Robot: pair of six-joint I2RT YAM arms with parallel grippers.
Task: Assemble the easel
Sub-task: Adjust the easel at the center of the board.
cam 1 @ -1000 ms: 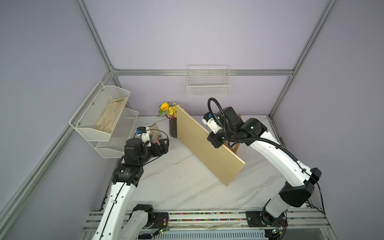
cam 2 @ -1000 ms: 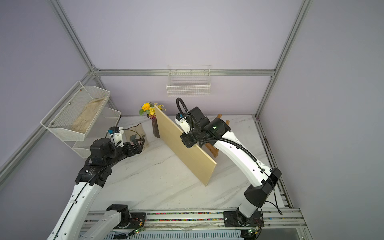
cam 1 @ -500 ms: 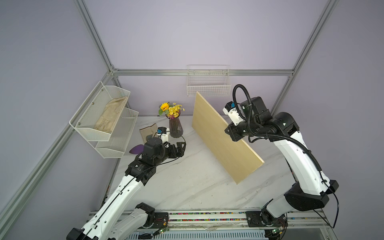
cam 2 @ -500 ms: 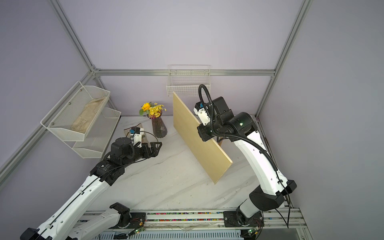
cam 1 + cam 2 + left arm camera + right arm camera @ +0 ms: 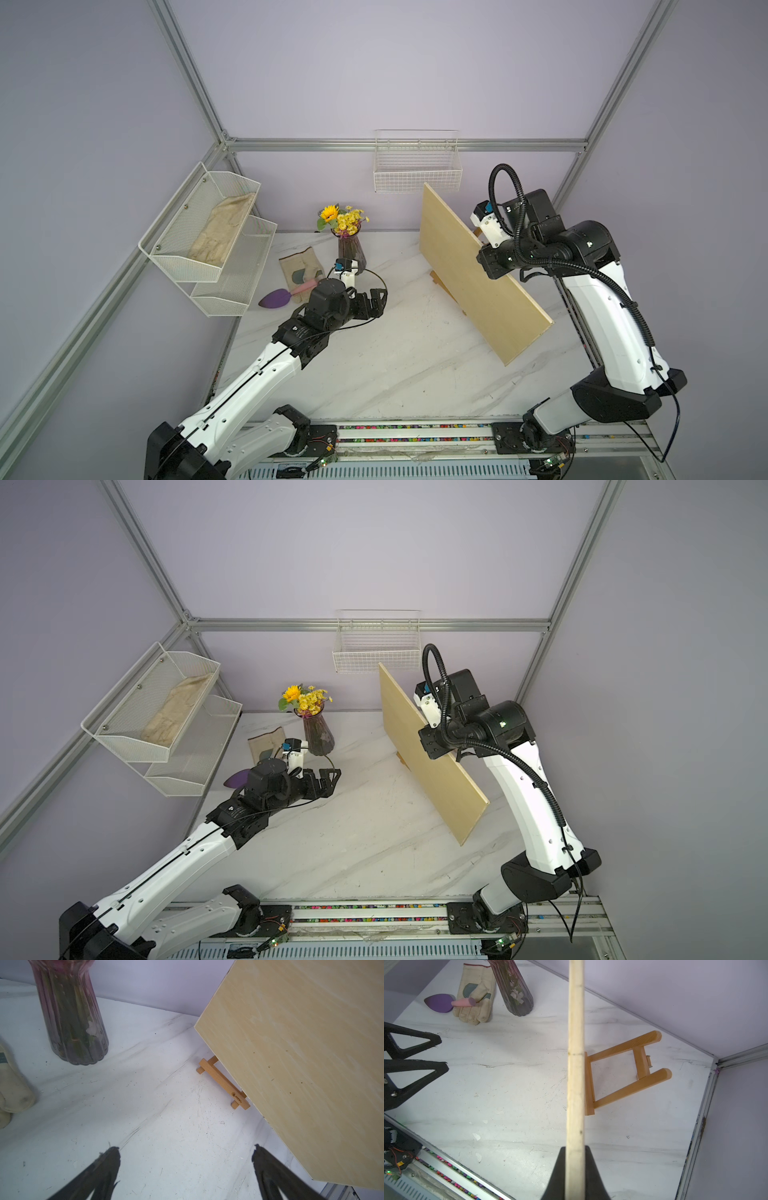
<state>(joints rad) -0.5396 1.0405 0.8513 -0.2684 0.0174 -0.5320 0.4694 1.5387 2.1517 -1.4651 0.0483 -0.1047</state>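
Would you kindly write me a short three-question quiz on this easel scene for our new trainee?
1. True or false: the right gripper is shut on the edge of the plywood board.
2. The easel is: A) standing upright; B) lying flat on the table; C) inside the wire basket.
3. Fill in: the left gripper holds nothing, and its jaws stand ____.

Key: 1 true; 2 A; 3 open.
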